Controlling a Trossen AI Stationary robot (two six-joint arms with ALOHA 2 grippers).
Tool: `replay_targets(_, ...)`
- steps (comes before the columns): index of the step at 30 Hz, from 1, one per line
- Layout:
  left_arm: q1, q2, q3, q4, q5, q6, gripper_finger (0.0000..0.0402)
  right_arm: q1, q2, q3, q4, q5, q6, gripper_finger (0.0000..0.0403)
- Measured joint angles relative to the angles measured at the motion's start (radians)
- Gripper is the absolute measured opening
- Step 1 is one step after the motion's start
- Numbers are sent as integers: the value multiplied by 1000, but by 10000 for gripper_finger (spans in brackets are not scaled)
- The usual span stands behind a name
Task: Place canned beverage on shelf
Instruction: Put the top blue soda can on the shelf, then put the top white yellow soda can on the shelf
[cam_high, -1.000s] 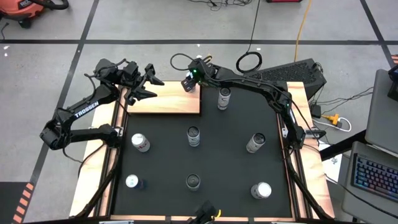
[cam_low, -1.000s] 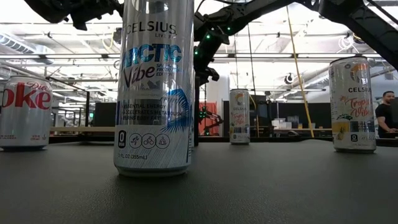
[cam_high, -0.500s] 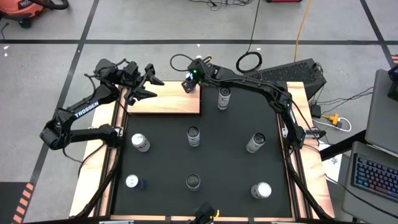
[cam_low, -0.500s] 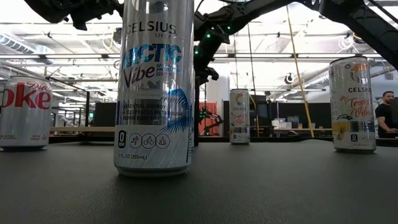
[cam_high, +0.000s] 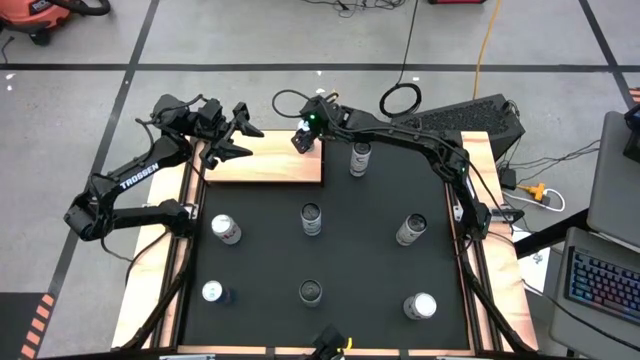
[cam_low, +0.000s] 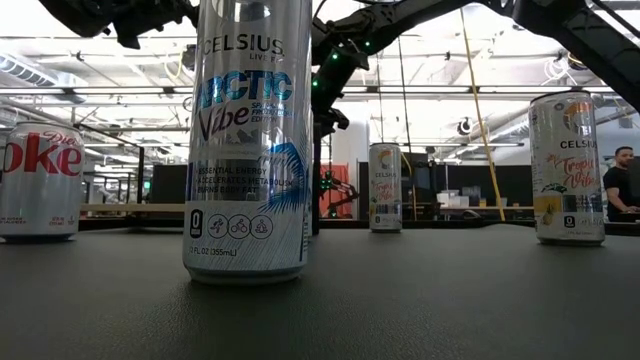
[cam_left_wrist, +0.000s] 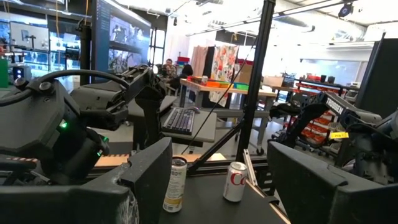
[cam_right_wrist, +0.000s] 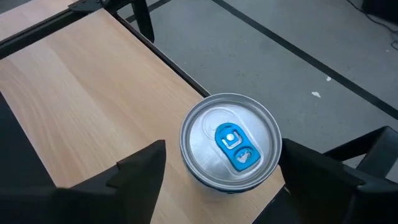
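The light-wood shelf (cam_high: 265, 165) lies at the far left of the black mat (cam_high: 360, 260). A silver can with a blue tab (cam_right_wrist: 230, 140) stands upright on its base near the shelf's far right corner. My right gripper (cam_high: 305, 137) hangs over this can, open. In the right wrist view its fingers (cam_right_wrist: 140, 171) stand on either side of the can top, apart from it. My left gripper (cam_high: 243, 140) is open and empty above the shelf's far left edge.
Several other cans stand upright on the mat, the nearest (cam_high: 360, 157) just right of the shelf and another (cam_high: 311, 218) at mid-mat. A black upright rod (cam_right_wrist: 143, 18) stands at the shelf's corner. A tall Celsius can (cam_low: 250, 140) fills the low view's foreground.
My right gripper has risen a little above the can on the shelf. The can has stayed where it was.
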Motion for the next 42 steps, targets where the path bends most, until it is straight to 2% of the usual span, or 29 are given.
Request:
replay_targets(7, 0, 0, 0, 0, 0, -2, 261, -1, -12, -1, 8, 1, -28, 297)
replay_targets(12, 0, 0, 0, 0, 0, -5, 261, -2, -68, -1, -12, 2, -85, 297)
replay_targets(18, 0, 0, 0, -6, 2, -6, 261, -2, -171, -1, -177, 2, -217, 297)
replay_targets(24, 0, 0, 0, -7, 29, -5, 261, -2, -285, -1, -356, 2, -266, 297)
replay_targets(33, 0, 0, 0, -7, 30, -6, 261, -2, -392, 1, -394, 5, -317, 299)
replay_targets(37, 0, 0, 0, -8, 30, -6, 261, 5, -404, 1, -416, 5, -339, 311)
replay_targets(42, 0, 0, 0, -8, 31, -6, 261, 5, -394, 0, -515, 5, -341, 347)
